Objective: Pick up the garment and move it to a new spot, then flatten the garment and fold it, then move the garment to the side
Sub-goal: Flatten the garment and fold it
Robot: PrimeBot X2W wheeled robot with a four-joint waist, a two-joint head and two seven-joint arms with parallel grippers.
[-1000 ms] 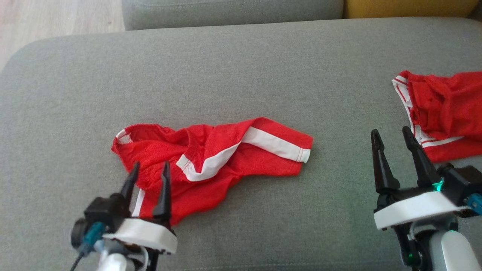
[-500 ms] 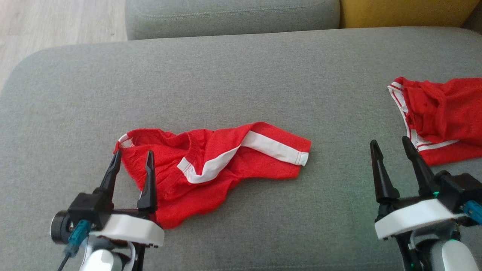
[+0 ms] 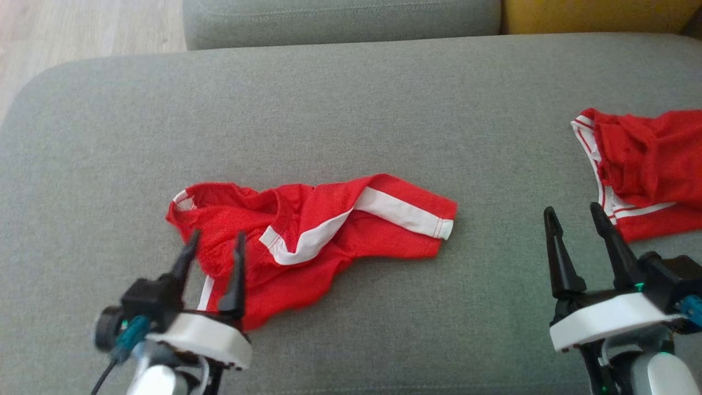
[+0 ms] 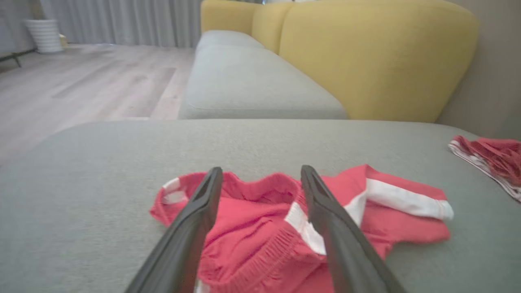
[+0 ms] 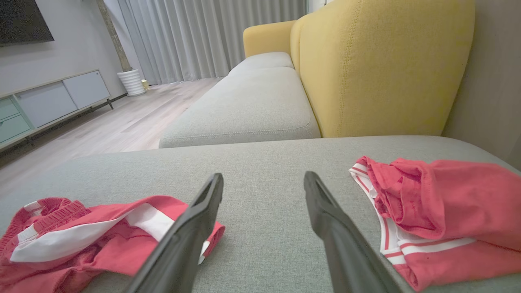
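Observation:
Red shorts with a white side stripe [image 3: 307, 236] lie crumpled on the grey cushion [image 3: 340, 109], waistband end at the left. They also show in the left wrist view [image 4: 268, 219] and the right wrist view [image 5: 81, 240]. My left gripper [image 3: 215, 242] hovers open over the shorts' near left part, its fingers astride the waistband area, nothing gripped. My right gripper [image 3: 573, 215] stands open over bare cushion, between the shorts and a second red garment [image 3: 647, 164].
The second red garment with thin white stripes [image 5: 439, 211] lies bunched at the cushion's right edge. A yellow sofa back [image 5: 378, 65] and another grey seat [image 5: 248, 106] stand beyond. Wooden floor [image 3: 82, 27] lies off the cushion's far left corner.
My left gripper has risen slightly over the shorts' waistband end, still open. The head camera has moved slightly. The right gripper holds its place.

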